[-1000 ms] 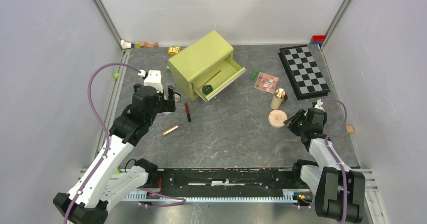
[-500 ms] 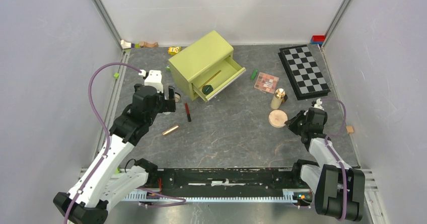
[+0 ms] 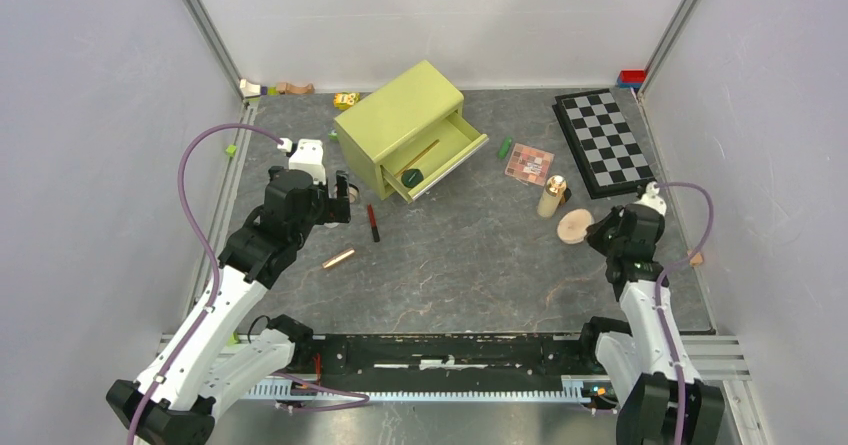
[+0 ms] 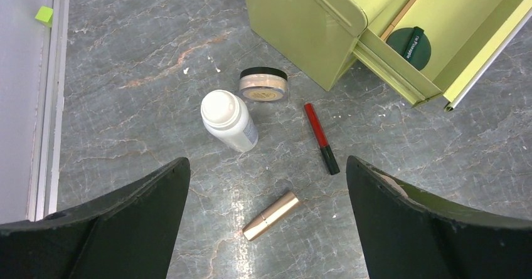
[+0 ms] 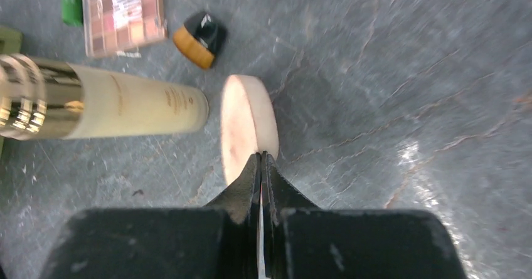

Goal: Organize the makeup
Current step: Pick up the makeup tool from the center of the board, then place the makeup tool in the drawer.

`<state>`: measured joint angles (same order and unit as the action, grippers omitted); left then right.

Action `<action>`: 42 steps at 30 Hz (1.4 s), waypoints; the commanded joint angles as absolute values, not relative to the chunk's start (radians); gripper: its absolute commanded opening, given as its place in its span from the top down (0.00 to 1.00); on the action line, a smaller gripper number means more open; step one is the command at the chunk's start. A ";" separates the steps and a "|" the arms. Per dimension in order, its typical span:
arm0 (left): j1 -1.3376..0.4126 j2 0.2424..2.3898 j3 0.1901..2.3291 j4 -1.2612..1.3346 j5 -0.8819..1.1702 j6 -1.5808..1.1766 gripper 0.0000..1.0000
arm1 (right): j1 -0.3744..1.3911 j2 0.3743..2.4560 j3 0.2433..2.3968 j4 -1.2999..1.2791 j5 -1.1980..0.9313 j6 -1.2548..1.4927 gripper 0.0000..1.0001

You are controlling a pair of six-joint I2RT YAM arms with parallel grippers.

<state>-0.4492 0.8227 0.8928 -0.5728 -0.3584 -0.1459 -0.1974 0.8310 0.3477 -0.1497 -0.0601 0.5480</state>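
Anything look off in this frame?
Yes: the tan compact looks tipped up on edge, pinched only at its rim by the shut right gripper. Thin grip, may slip. The green drawer unit sits askew, drawer open.

bottles 2: white bottle point(image 4: 229, 121), cream bottle point(image 5: 132, 106) | round tan compacts 2: jar point(image 4: 264, 83), flat disc point(image 5: 248, 122) | red-black pencil point(image 4: 321, 138) 1 | rose-gold tube point(image 4: 271, 215) 1 | green disc point(image 4: 408, 44) 1 | green stick point(image 3: 505, 148) 1 | eyeshadow palette point(image 5: 122, 12) 1 | brush point(image 5: 199, 37) 1 | drawer box point(image 3: 400, 120) 1 | chequered board point(image 3: 603, 142) 1 | small toys point(image 3: 293, 88) at table point(image 3: 480, 265) far edge: too small to count
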 commanded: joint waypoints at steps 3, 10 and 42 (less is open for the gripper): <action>-0.445 0.817 0.898 -0.533 -0.347 -0.181 0.00 | -0.200 0.729 0.519 -0.286 0.141 0.497 1.00; -0.446 0.815 0.899 -0.534 -0.346 -0.181 0.00 | -0.199 0.764 0.757 -0.314 0.124 0.478 1.00; -0.443 0.800 0.899 -0.537 -0.362 -0.178 0.00 | 0.573 1.505 1.293 -0.074 0.041 0.716 1.00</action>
<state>-0.4488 0.8150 0.8928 -0.5732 -0.3573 -0.1459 0.5365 1.4506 1.2022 -0.1524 -0.0128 0.6674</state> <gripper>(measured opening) 0.997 0.006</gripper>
